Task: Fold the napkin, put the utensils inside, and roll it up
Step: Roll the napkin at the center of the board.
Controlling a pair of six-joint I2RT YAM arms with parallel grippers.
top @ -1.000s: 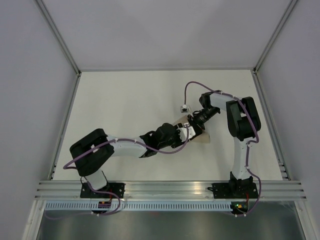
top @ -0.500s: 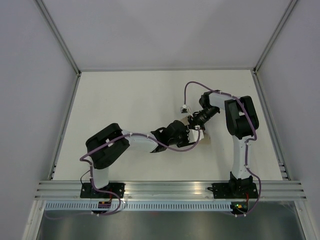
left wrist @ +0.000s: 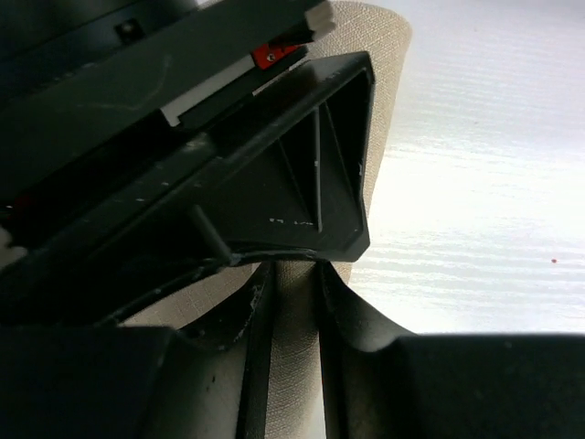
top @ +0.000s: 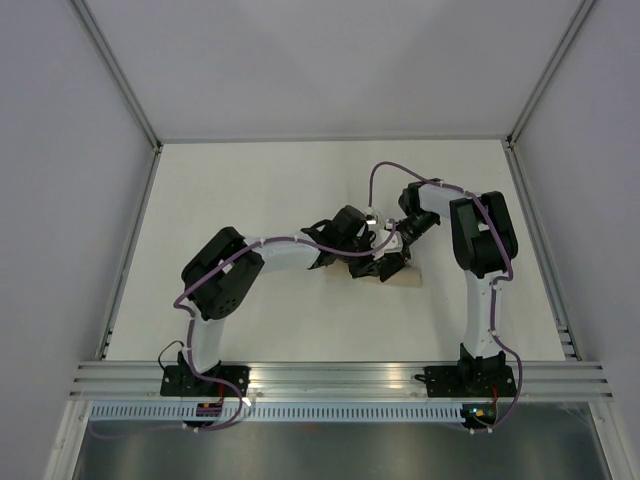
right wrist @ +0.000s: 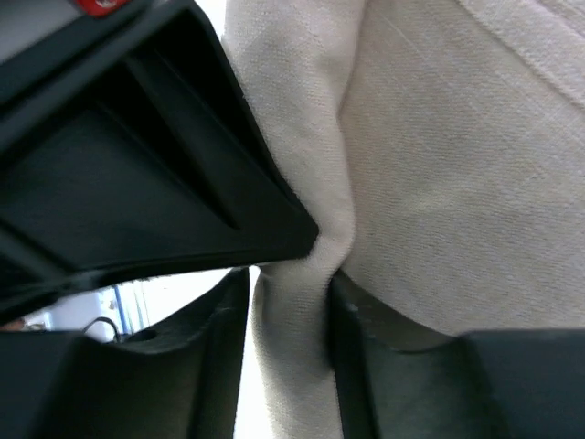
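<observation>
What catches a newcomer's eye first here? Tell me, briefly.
Both arms crowd one spot right of the middle of the table, the left gripper and right gripper nose to nose. Each wrist view shows the tan napkin between that gripper's own fingers. From above, a long tan strip peeks out beneath them.

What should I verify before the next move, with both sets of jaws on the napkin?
1. Right jaws' hold: not ok, they are opening around a fold of the napkin.
2. Left jaws' hold: ok, a strip of the cloth sits clamped between them.
3. Utensils inside: cannot tell, none shows in any view.
4. Room between the two sets of jaws: not ok, they crowd together over the cloth.
5. Shape of the roll: cannot tell, the top view hides most of it under the jaws.
</observation>
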